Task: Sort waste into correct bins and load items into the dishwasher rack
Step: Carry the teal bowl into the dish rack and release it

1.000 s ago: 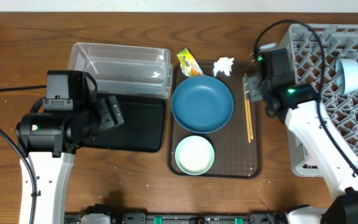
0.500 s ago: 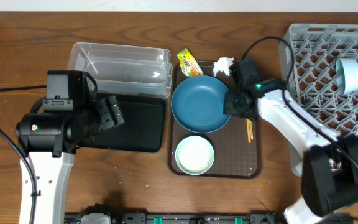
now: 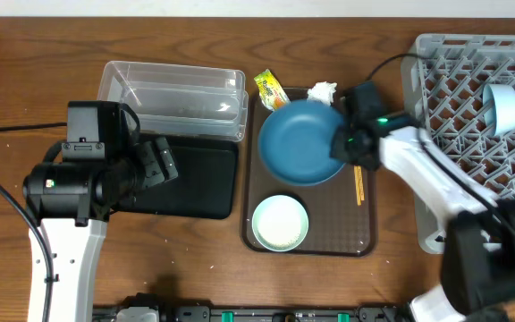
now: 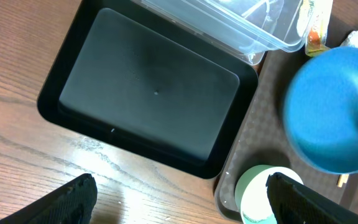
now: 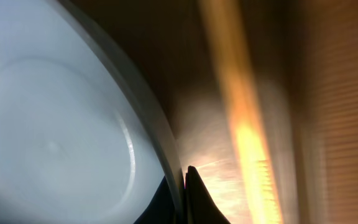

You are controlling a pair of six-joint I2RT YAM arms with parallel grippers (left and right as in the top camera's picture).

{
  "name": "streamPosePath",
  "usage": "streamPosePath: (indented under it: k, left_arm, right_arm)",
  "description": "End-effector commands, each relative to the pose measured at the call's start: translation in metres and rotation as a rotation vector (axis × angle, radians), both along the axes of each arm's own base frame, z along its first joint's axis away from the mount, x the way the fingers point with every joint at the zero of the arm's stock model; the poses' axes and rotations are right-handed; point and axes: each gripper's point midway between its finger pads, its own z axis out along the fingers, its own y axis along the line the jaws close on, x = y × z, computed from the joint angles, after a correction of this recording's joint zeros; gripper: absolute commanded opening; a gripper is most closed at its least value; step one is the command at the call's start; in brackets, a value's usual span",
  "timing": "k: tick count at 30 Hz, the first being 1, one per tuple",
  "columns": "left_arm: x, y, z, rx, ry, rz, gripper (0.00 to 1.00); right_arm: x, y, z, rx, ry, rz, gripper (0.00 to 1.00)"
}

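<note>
The right pincer (image 5: 180, 183) grips the right rim of the large blue plate (image 3: 300, 143), which sits over the far half of the brown serving tray (image 3: 351, 234), near the middle of the far edge of the surface (image 3: 195, 268). Just beside it the thin wooden chopsticks (image 3: 358, 182) lie with their long axis running from the far edge toward the near edge. The left pincer (image 4: 180, 190) hangs with its fingers wide apart over the black tray (image 4: 148, 93), toward the left edge.
</note>
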Motion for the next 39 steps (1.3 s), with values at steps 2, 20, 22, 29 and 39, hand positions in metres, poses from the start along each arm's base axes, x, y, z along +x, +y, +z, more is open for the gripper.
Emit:
streamPosePath:
  k: [2, 20, 22, 29, 39]
  left_arm:
    - [0.0, 0.003, 0.0, 0.009, 0.0, 0.015, 0.9]
    - [0.0, 0.003, 0.0, 0.009, 0.0, 0.015, 0.9]
    - [0.0, 0.003, 0.0, 0.009, 0.0, 0.015, 0.9]
    - [0.0, 0.003, 0.0, 0.009, 0.0, 0.015, 0.9]
    - [0.0, 0.003, 0.0, 0.009, 0.0, 0.015, 0.9]
  right_arm:
    - [0.017, -0.073, 0.096, -0.25, -0.308, -0.111, 0.01]
    - [-0.048, -0.322, 0.27, -1.318, -0.321, -0.686, 0.01]
    - [-0.049, -0.339, 0.266, -1.357, -0.255, -0.683, 0.01]
    - [-0.044, -0.389, 0.229, -1.448, 0.006, -0.58, 0.01]
    - [0.004, -0.391, 0.191, -1.484, 0.047, -0.411, 0.04]
